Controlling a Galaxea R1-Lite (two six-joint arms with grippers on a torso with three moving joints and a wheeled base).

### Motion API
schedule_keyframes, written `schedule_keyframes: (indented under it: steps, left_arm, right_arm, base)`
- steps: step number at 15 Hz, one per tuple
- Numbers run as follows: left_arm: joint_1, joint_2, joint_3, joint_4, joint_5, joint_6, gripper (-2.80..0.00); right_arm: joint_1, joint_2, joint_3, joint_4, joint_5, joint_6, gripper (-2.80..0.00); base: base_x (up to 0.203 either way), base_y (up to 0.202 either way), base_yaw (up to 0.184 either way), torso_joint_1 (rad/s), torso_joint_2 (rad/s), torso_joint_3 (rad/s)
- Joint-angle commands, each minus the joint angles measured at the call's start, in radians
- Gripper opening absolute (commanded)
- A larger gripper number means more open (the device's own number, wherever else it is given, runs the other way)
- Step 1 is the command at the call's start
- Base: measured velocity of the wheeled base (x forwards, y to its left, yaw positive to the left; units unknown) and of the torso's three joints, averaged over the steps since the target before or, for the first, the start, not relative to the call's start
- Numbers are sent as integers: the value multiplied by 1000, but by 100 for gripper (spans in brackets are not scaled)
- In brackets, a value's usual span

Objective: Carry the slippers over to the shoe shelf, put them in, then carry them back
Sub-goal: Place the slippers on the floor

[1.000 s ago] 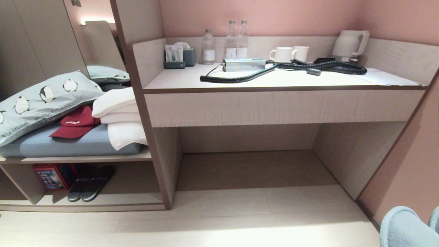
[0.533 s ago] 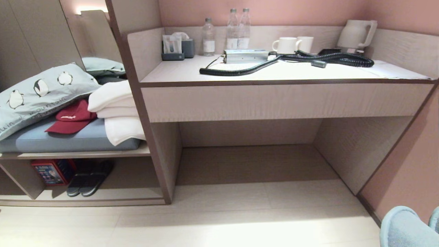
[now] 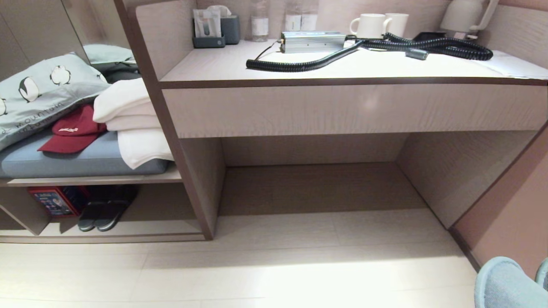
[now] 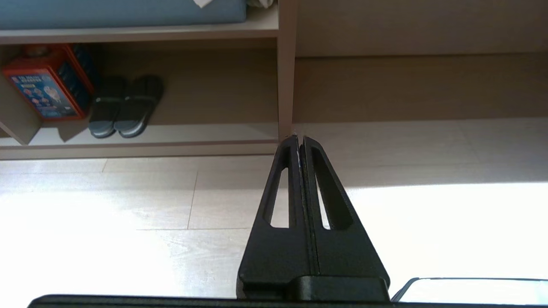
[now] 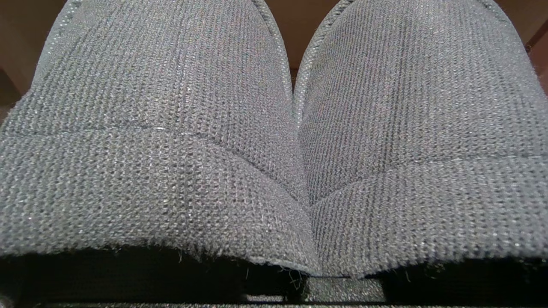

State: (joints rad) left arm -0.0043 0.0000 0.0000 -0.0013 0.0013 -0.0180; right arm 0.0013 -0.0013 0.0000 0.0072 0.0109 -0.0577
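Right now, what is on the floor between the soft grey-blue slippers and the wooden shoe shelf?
Nothing; in the head view, only bare pale floor tiles separate the grey-blue fabric slippers from the low wood-grain shoe shelf.

- Slippers (image 5: 274,128): coarse knitted grey-blue cloth, matt, fuzzy edges.
- Shoe shelf (image 3: 128,234): matt wood-grain laminate.
- Floor (image 3: 274,273): smooth pale tile, glossy.
- Left gripper (image 4: 299,141): black matt plastic.
- Towels (image 3: 132,124): soft white cloth.

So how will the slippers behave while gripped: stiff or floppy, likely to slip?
The slippers look like soft knitted fabric, so probably floppy and light. The coarse weave should grip rather than slide. The right gripper is mostly hidden beneath them, but it is holding them.
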Motion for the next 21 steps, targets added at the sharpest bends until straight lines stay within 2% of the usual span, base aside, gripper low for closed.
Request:
schedule_keyframes:
  steps: [1,21]
  left_arm:
    - [0,0,2,0,0,0,-280]
    - [0,0,2,0,0,0,-280]
  right_arm:
    - [0,-2,0,0,0,-1,-280]
    - [0,1,0,-1,8,-21,-280]
  base:
    - [0,0,0,6,3,-197]
    - [0,0,0,4,3,-200]
